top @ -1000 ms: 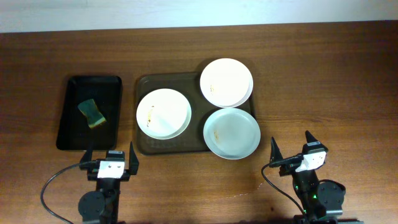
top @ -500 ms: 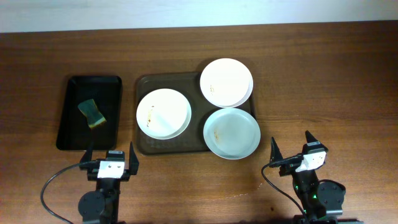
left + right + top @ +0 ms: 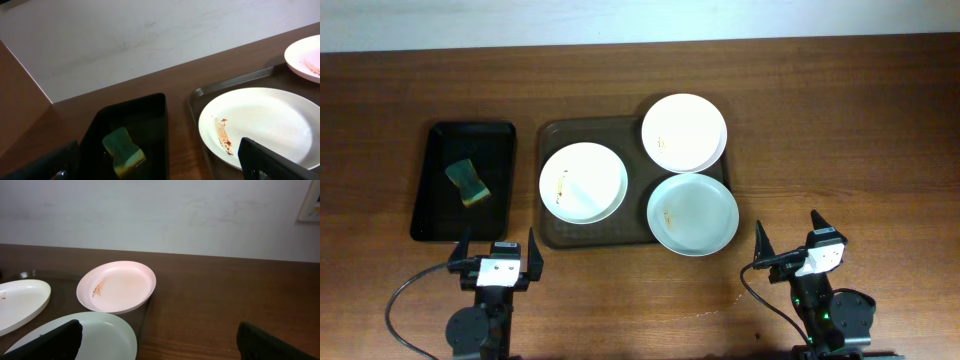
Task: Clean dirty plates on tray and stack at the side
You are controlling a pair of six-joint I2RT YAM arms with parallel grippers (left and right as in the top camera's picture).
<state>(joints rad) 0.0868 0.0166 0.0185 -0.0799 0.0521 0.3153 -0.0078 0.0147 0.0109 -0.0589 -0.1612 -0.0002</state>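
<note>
Three pale plates lie on the dark brown tray (image 3: 556, 232). The left plate (image 3: 583, 182) has brown smears, as the left wrist view (image 3: 260, 120) shows. The back right plate (image 3: 684, 132) has a small smear and also shows in the right wrist view (image 3: 120, 286). The front right plate (image 3: 693, 214) overhangs the tray's rim. My left gripper (image 3: 496, 252) is open and empty at the front left. My right gripper (image 3: 788, 242) is open and empty at the front right, near the front right plate.
A narrow black tray (image 3: 433, 215) left of the brown tray holds a green and yellow sponge (image 3: 467, 182), which also shows in the left wrist view (image 3: 124, 150). Bare wood table (image 3: 840, 130) lies right of the brown tray.
</note>
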